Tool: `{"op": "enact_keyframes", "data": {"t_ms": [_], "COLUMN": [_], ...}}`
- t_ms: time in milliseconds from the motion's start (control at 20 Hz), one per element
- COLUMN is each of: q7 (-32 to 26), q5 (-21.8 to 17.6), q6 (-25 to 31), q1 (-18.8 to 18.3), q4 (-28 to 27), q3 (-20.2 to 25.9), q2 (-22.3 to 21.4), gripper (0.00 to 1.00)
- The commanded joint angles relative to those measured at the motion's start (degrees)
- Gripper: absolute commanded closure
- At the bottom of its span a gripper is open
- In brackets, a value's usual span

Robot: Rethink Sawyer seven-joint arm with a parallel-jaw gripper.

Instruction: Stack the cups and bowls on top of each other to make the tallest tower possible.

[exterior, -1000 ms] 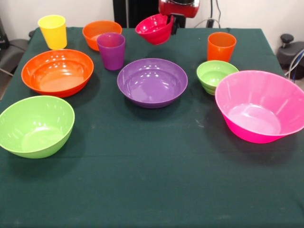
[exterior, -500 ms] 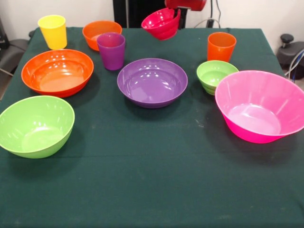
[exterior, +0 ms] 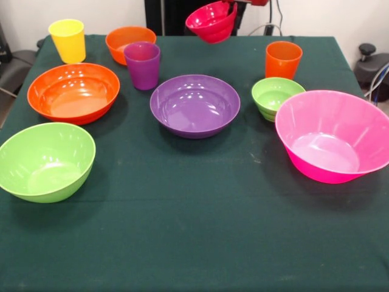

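Red-magenta bowl (exterior: 211, 21) lifted higher, tilted

The red gripper (exterior: 243, 2) is cut off by the top edge of the picture, so only a small bit of it shows beside the rim of the small shiny red-magenta plastic bowl (exterior: 211, 22), and you cannot tell how it holds the bowl. The purple see-through plastic cup (exterior: 142, 64) hides part of the small round orange plastic bowl (exterior: 127, 39) behind it. The huge pink plastic bowl (exterior: 333, 135) runs off the right edge, and the counter (exterior: 194, 231) with its dark green cloth is cut off at the bottom and sides.
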Motion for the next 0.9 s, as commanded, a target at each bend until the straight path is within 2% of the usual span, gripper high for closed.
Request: {"op": "enact_keyframes", "data": {"t_ms": [50,350,650,900], "q7": [11.72,13.41,13.98,14.41], "q5": [-0.30,-0.76,-1.17,-1.08], "q6": [7.84,10.47,13.31,12.70], "q1": [6.88,12.13,14.70,15.14], "q4": [-7.83,-11.66,-15.49,-16.33], "q3": [-3.75,-9.41,-12.57,-13.52], "q2": [3.26,5.86,8.16,9.32], "gripper": [1.00,1.00,1.00,1.00]}}
